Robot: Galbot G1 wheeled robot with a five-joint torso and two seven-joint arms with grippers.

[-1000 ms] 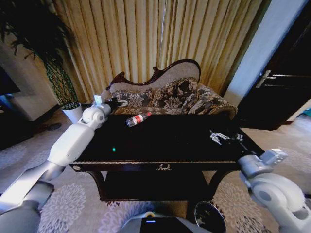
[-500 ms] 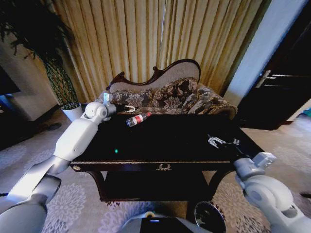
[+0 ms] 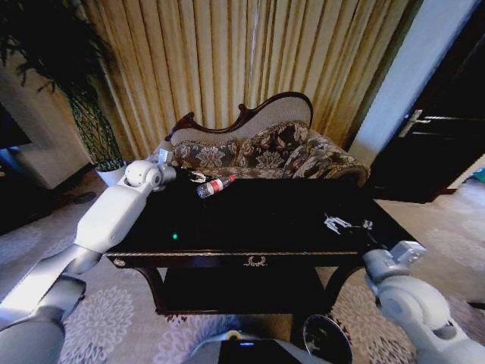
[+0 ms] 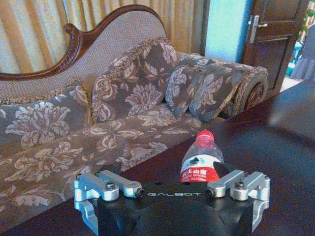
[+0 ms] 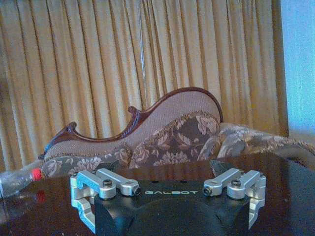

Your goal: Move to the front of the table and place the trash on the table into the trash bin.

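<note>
Left wrist view: left gripper (image 4: 172, 194), jaws apart, just before the bottle (image 4: 201, 160) lying on the tabletop (image 4: 275, 142); right gripper (image 3: 345, 223) also spread.

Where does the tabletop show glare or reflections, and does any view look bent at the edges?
Head view: the glossy table carries a small green glint, and door and curtains lean, bent by the wide lens. Right wrist view: the bottle mirrors in the dark tabletop.
</note>
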